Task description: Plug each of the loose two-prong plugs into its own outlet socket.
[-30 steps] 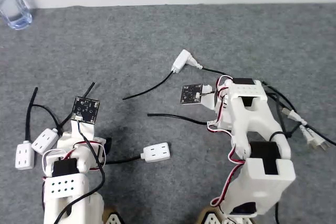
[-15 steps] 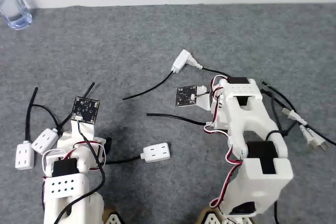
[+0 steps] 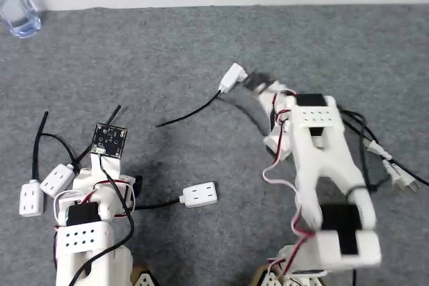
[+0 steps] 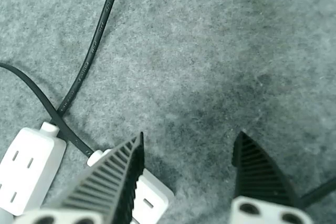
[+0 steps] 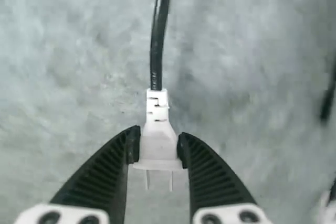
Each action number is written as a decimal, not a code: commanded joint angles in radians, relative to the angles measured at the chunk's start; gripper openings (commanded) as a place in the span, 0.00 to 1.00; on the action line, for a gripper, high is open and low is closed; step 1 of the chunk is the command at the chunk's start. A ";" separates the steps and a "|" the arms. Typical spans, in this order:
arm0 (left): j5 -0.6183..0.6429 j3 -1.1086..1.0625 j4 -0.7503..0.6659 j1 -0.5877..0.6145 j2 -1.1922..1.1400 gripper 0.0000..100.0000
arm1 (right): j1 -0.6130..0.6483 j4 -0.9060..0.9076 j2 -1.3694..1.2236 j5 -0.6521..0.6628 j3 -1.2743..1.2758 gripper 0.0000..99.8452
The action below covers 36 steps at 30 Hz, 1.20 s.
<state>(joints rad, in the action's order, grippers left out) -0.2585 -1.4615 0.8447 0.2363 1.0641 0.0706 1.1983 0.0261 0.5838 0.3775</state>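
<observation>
High view: a white socket with a plug (image 3: 231, 77) in it lies near 12 o'clock on the carpet (image 3: 167, 45), at the blurred tip of the right arm (image 3: 315, 138). A free socket (image 3: 200, 194) lies toward 6 o'clock. A clear glass (image 3: 17, 5) stands at 10 o'clock; I cannot tell what it holds.

Left wrist view: the left gripper (image 4: 191, 136) hangs with its jaws wide, over a pair of sockets (image 4: 29, 169).

Right wrist view: the right gripper (image 5: 157, 135) pinches another plug, prongs pointing to the bottom of the picture. This looks like the pick-up step; next the plug needs carrying to a socket, with its prongs turned to face the slots.
</observation>
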 commanded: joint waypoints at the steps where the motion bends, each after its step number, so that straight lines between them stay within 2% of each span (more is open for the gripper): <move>1: -0.011 0.002 -0.021 -0.006 0.014 0.25 | 0.001 0.107 0.194 -0.367 -0.015 0.01; 7: -0.011 0.002 -0.021 -0.006 0.014 0.25 | 0.039 0.236 0.389 -0.772 -0.015 0.01; 11: -0.011 0.002 -0.021 -0.006 0.014 0.25 | 0.096 0.248 0.444 -0.890 0.046 0.01; 14: -0.011 0.002 -0.021 -0.006 0.014 0.25 | 0.110 0.133 0.444 -0.918 0.195 0.01; 16: -0.011 0.002 -0.021 -0.006 0.014 0.25 | 0.116 -0.005 0.444 -0.962 0.321 0.01; 21: -0.011 0.002 -0.021 -0.008 0.014 0.25 | 0.110 -0.403 0.447 -1.275 0.585 0.01; 24: -0.011 0.002 -0.021 -0.008 0.014 0.25 | 0.117 -0.522 0.447 -1.422 0.651 0.01; 26: -0.011 0.002 -0.021 -0.008 0.014 0.25 | 0.110 -0.558 0.449 -1.445 0.657 0.01; 31: -0.011 0.002 -0.021 -0.008 0.014 0.25 | 0.116 -0.562 0.446 -1.404 0.663 0.01; 36: -0.011 0.002 -0.021 -0.008 0.014 0.25 | 0.154 -0.550 0.453 -1.197 0.663 0.01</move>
<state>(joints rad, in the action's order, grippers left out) -0.2585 -1.4615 0.8447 0.2363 1.0641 0.1964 0.6582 0.4434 -0.7281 1.0464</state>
